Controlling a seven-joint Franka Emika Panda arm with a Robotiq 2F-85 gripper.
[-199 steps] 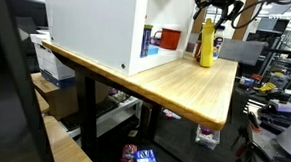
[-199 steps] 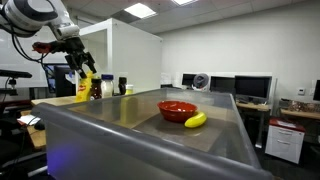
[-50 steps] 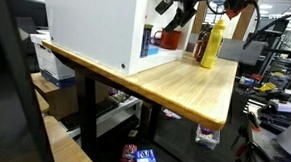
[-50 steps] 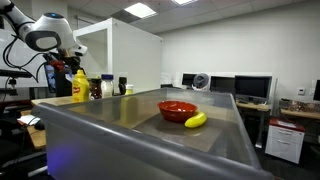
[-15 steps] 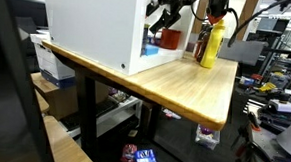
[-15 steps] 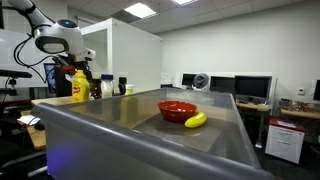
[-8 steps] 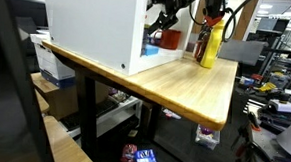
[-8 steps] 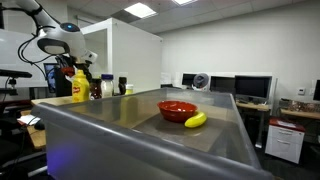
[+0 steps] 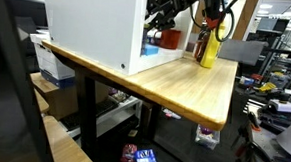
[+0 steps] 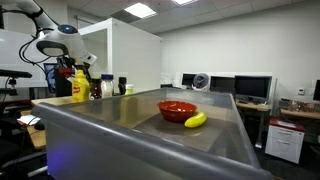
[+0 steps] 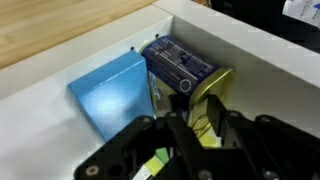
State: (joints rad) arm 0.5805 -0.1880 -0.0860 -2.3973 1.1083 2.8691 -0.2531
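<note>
The claw (image 11: 197, 135) reaches into the white cabinet (image 9: 88, 23) on the bench (image 9: 185, 88), fingers set narrow astride a dark blue can with gold ends (image 11: 212, 88); whether they pinch it, I cannot tell. The can has a light blue box (image 11: 112, 92) beside it.

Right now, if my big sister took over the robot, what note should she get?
Gripper: it is inside the open white cabinet. The wrist view does not show whether its jaws are open or shut.
Things: a dark blue can with gold ends is nearest the gripper, next to a light blue box, both inside the cabinet. A yellow bottle stands on the wooden table near the cabinet, and a red mug sits inside the cabinet.
Done: the arm is at the can.
Left: nothing looks lifted, so check the grip before moving.
</note>
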